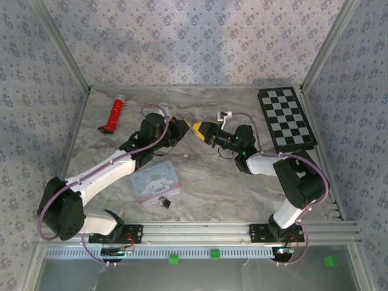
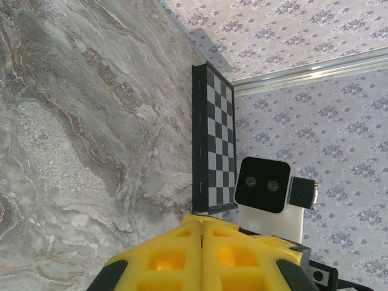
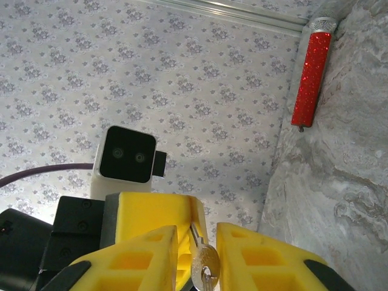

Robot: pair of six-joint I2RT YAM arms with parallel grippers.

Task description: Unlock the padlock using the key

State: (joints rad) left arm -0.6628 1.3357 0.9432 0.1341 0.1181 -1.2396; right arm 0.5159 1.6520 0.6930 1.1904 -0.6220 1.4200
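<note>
Right fingers [image 3: 145, 245] are narrow, yellow pads closing on the key [image 3: 205, 267]. The silvery bow sits between the pads, the blade pokes forward past the tips, and a slim gap shows beside the bow on one side. The right gripper [image 3: 197, 229] is up off the bench and aimed at the left wrist camera [image 3: 126, 159], with the wall behind it. On the left gripper [image 2: 202, 225] the pads are pressed flat together along one seam with the key's blade between them. Its view looks straight back at the right wrist camera [image 2: 262, 185].

The right wrist view resolves the key clearly. From the top it is too small to make out.

Top view, near to far:
- **Near edge:** the padlock [image 1: 163, 202] lies on the bench [image 1: 212, 176] left of centre, just beside the near right corner of the pastel tin [image 1: 154, 183]. I can't tell whether they touch. It is well apart from both grippers.
- **Mid-bench:** the two grippers face each other tip to tip, close together.
- **Far left corner:** a red tube [image 1: 114, 115] lies near the left edge. The right wrist view shows its glitter finish and silver cap.
- **Far right corner:** a checkerboard [image 1: 287, 118] lies flat along the right edge. The left wrist view catches it edge-on.
</note>
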